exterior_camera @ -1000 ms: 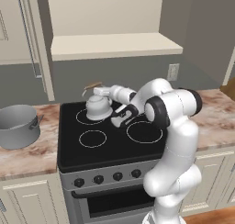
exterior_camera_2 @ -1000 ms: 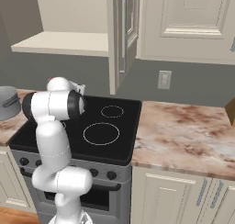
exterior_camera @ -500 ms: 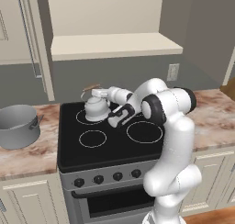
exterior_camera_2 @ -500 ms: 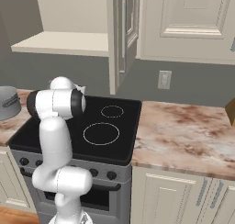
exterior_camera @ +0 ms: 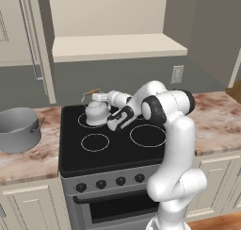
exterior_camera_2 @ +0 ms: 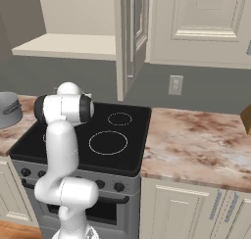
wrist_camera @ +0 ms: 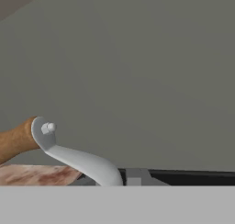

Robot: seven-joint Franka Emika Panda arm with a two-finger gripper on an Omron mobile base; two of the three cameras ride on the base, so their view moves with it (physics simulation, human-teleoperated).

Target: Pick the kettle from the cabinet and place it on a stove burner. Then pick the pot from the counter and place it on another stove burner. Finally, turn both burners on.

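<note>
Jaws hidden behind wrist in right view; pot (exterior_camera_2: 10,109) cut by edge.

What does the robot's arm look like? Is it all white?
Mostly white. The arm is made of thick, smooth, rounded tube sections, like fat sausages joined together, with dark black rings at the joints. Its hand end is white with black parts. No cables or writing show on it.

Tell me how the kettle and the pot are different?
The kettle is small and round with an arched, wooden-topped handle; the pot is much bigger, straight-sided, with a small side loop handle. The kettle sits on a back stove burner; the pot stands on the counter. The kettle is white; the pot is grey metal.
</note>
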